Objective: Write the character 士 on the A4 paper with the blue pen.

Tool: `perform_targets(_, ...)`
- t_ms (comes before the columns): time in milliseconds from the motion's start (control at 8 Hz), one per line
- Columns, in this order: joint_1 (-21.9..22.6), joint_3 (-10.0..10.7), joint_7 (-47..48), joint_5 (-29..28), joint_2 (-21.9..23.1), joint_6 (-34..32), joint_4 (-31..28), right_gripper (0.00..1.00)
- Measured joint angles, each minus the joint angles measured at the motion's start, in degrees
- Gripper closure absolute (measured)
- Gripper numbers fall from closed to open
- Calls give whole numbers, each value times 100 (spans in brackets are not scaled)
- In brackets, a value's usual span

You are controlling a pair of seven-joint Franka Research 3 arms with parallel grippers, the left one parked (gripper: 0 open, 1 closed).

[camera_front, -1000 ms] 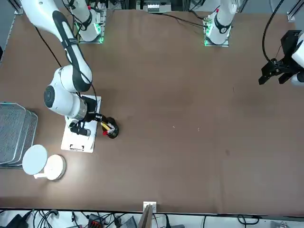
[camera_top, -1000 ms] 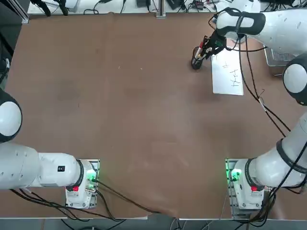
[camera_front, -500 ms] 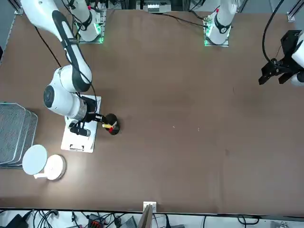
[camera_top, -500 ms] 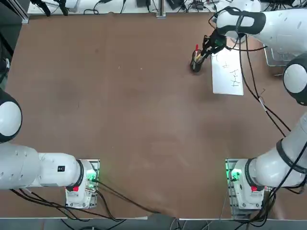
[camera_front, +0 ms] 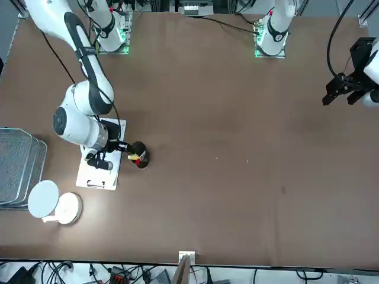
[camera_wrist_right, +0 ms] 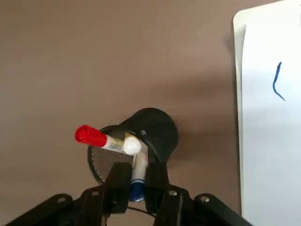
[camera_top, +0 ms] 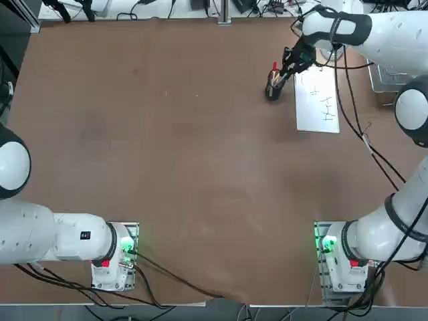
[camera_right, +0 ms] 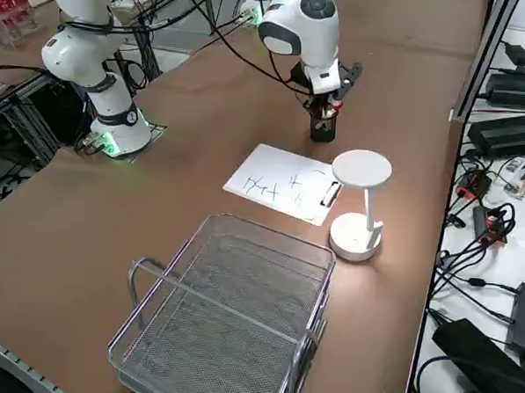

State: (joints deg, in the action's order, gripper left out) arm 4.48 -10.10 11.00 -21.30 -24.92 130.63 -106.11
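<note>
Step in hand: you look to be at the pick-up, with no writing under way.
Right claw [camera_wrist_right: 138,182]: closed on the blue pen [camera_wrist_right: 139,168], its two fingers either side of the blue end.
Blue pen: its body leans in the mesh pen cup [camera_wrist_right: 162,134], beside the red pen [camera_wrist_right: 90,136] and a white-ended pen [camera_wrist_right: 132,145].
A4 paper [camera_right: 274,184]: flat on the tabletop [camera_top: 187,174], just beside the cup; handwritten marks on it, 士 not made out.
Next move: draw the pen clear of the cup, then carry it over bare paper. You would want a firm grip; its neighbours could snag or the cup tip.
Right wrist view: shows you the blue end between the fingers, which the top view does not let you make out.
Right side view: shows the row of marks and the metal clip [camera_right: 331,194]; the arm hides that clip from the top view.
</note>
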Motion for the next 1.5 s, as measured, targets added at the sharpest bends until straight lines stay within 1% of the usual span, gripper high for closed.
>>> perform_targets(250,-12,31,0,0,52,-204,133,80)
perform_targets(500,-35,117,0,1,135,-700,337,80)
perform_targets(875,-86,340,-1,57,566,-1556,640,80)
perform_targets(1000,-134,361,-12,210,737,-1776,709,80)
perform_targets(1125,-187,364,-43,533,903,-1956,747,80)
perform_targets(1375,-289,365,-450,1496,1152,-2333,758,80)
perform_targets(1500,-362,366,-759,1695,1188,-2460,718,80)
